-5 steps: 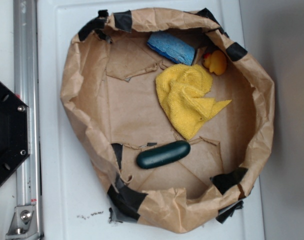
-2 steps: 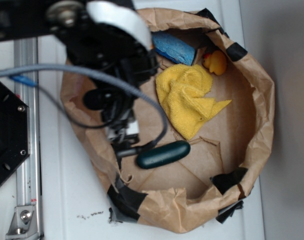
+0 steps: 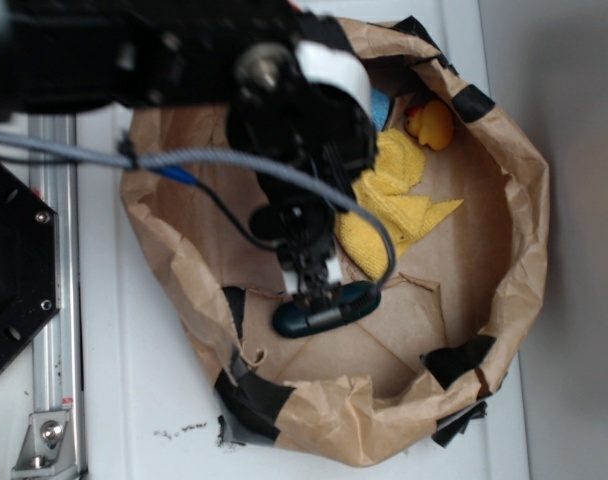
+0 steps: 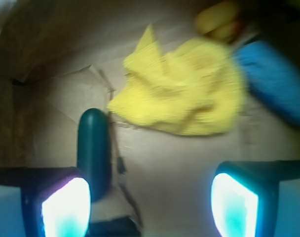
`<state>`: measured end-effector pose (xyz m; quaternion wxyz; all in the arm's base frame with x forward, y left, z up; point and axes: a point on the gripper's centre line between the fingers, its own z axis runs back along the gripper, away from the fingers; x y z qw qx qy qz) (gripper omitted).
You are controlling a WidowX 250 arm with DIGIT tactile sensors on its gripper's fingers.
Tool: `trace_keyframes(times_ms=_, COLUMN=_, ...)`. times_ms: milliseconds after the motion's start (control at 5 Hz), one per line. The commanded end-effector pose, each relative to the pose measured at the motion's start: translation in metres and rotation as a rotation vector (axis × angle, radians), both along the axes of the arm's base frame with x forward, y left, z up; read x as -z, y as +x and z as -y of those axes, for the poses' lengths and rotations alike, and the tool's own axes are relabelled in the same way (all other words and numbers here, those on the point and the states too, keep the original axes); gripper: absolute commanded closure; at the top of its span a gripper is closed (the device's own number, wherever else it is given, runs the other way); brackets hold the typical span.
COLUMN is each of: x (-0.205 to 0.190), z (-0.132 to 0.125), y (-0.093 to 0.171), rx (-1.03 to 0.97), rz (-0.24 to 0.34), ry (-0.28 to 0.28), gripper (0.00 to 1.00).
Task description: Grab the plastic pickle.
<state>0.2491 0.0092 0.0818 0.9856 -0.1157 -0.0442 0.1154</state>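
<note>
The plastic pickle (image 3: 356, 299), dark green and glossy, lies on the floor of the brown paper bag (image 3: 522, 210), near its front left. My gripper (image 3: 316, 291) hangs just over the pickle's middle-left part, and the arm covers the bag's upper left. In the wrist view the pickle (image 4: 93, 143) lies lengthwise by the left finger (image 4: 66, 207), its near end hidden behind that finger. The right finger (image 4: 236, 205) stands far off over bare paper. The gripper (image 4: 150, 207) is open and holds nothing.
A crumpled yellow cloth (image 3: 409, 205) lies right of the gripper, with a yellow rubber duck (image 3: 431, 124) and a blue sponge (image 4: 273, 79) behind it. The bag's crumpled walls ring the area. A black mount (image 3: 14, 270) and metal rail (image 3: 54, 350) stand left.
The arm came into view from the upper left and moved right and down. Its gripper went from beside the pickle's left end to over the pickle. The pickle has not moved.
</note>
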Motion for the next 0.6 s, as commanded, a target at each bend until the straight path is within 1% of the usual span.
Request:
trace_keyframes(times_ms=0, x=0.027, z=0.058, y=0.001, rx=0.105, rz=-0.027, ry=0.040, gripper=0.00)
trace_keyframes(times_ms=200, x=0.053, z=0.063, y=-0.003, rx=0.164, rz=-0.007, ry=0.102, gripper=0.00)
trace_keyframes(times_ms=400, x=0.063, z=0.050, y=-0.002, rx=0.161, rz=0.044, ry=0.166, gripper=1.00)
